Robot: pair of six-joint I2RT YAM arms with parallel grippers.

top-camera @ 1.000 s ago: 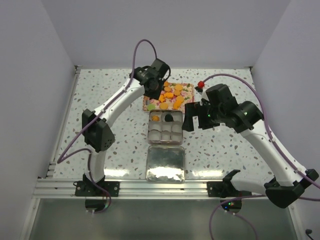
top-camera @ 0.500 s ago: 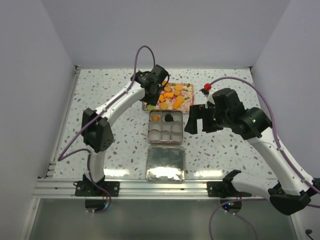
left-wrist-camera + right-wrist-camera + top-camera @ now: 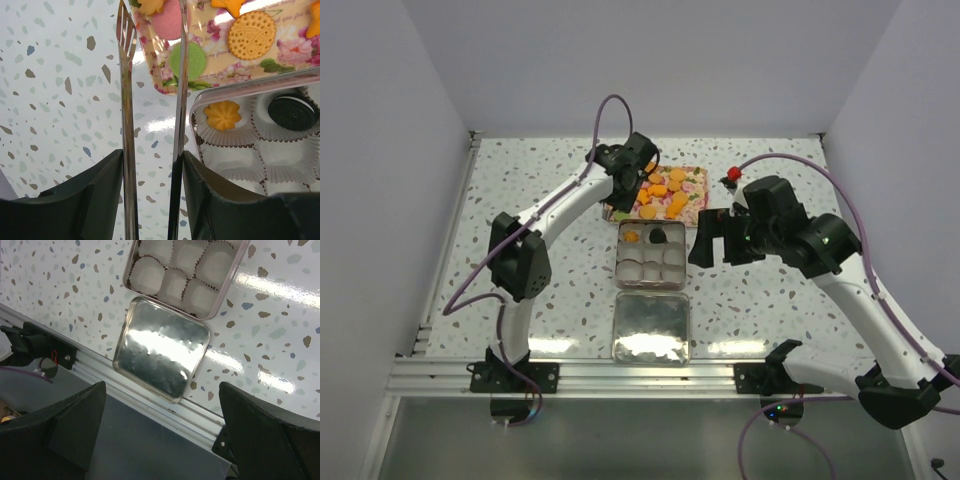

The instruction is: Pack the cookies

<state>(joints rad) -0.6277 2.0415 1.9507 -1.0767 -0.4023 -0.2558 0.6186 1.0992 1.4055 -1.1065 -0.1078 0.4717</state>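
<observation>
Left gripper (image 3: 152, 20) is still at floral tray (image 3: 250, 70) corner by tin (image 3: 200, 100). Blades a bit wider apart, nothing between. Right gripper (image 3: 165, 405) has barely moved, jaws wide, empty. Cookies (image 3: 665, 192) mostly on tray; tin holds two (orange swirl (image 3: 222, 115), black sandwich (image 3: 292, 112)). Packing barely begun.

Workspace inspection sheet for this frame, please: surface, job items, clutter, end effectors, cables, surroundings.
Surface: glossy speckled table.
Job's things: cookies spread on floral tray; open tin holds one orange cookie and one black cookie, other cups empty; lid lies between tin and near rail.
Clutter: small red object right of the tray, unidentifiable.
End effectors: left end effector open over the tray's left end, holding nothing; right end effector open, empty, beside the tin.
Cables: purple cables loop high, off the table.
Surroundings: plain walls on three sides.
</observation>
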